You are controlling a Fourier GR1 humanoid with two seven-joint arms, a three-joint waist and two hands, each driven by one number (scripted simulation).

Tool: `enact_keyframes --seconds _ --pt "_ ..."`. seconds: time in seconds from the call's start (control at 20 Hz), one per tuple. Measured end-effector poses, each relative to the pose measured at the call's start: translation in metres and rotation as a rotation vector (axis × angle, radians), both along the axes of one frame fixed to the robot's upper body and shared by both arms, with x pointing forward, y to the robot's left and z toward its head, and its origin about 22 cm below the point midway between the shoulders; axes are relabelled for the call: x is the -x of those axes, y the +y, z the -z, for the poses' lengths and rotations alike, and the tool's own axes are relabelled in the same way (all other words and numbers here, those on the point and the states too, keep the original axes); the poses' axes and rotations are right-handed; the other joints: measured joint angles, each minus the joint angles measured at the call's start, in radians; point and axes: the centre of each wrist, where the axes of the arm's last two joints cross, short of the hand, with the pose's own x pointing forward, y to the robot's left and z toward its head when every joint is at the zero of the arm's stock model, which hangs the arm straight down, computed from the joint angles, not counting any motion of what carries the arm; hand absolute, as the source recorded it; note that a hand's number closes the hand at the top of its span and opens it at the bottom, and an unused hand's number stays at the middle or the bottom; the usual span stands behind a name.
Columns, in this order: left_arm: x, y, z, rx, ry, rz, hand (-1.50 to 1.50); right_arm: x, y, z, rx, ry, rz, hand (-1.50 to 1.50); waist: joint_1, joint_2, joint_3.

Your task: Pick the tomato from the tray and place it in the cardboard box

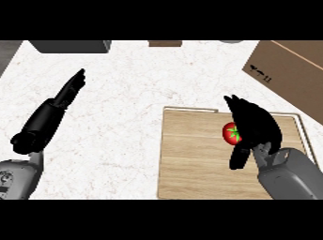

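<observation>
A red tomato (pixel 230 133) with a green stem lies on the wooden tray (pixel 192 159) at the lower right. My right hand (pixel 256 123) hovers directly over the tomato's right side and hides part of it; its fingers are straight and its thumb hangs down just below the tomato. The cardboard box (pixel 299 77) stands at the upper right, beyond the tray. My left hand (pixel 71 89) rests over the counter at the left with straight fingers pointing away, holding nothing.
A dark grey block (pixel 71 46) sits at the counter's far edge on the left. A small brown object (pixel 165 43) and a grey one (pixel 230 41) show at the far edge. White speckled counter (pixel 123 117) lies between the two arms.
</observation>
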Motion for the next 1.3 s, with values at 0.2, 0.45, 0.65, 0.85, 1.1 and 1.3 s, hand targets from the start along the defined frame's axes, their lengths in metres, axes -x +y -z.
enact_keyframes --seconds 0.2,0.45,0.65,0.85,1.1,1.3 --pt "0.006 0.003 -0.006 0.001 -0.001 -0.002 0.0 -0.005 -0.008 0.01 0.019 0.016 0.025 -1.5 0.001 0.0 0.0" --pt "0.003 0.006 -0.004 0.001 0.005 0.001 0.0 -0.006 -0.009 0.017 0.053 0.023 0.051 -1.5 -0.001 0.0 0.0" --pt "0.0 0.007 -0.003 0.0 0.004 -0.005 0.0 -0.005 -0.012 0.031 0.055 0.042 0.069 -1.5 -0.001 0.0 0.0" --pt "0.002 0.006 0.001 -0.002 0.004 0.002 0.0 -0.008 -0.017 0.048 0.041 0.056 0.048 1.5 0.0 0.0 0.0" --pt "0.002 0.003 0.001 -0.001 0.0 0.007 0.0 -0.009 -0.019 0.055 0.038 -0.013 -0.049 1.5 0.001 -0.004 -0.004" --pt "0.003 0.007 0.0 0.001 0.004 0.003 0.0 -0.014 -0.022 0.054 0.059 -0.084 -0.091 1.5 0.001 -0.004 -0.004"
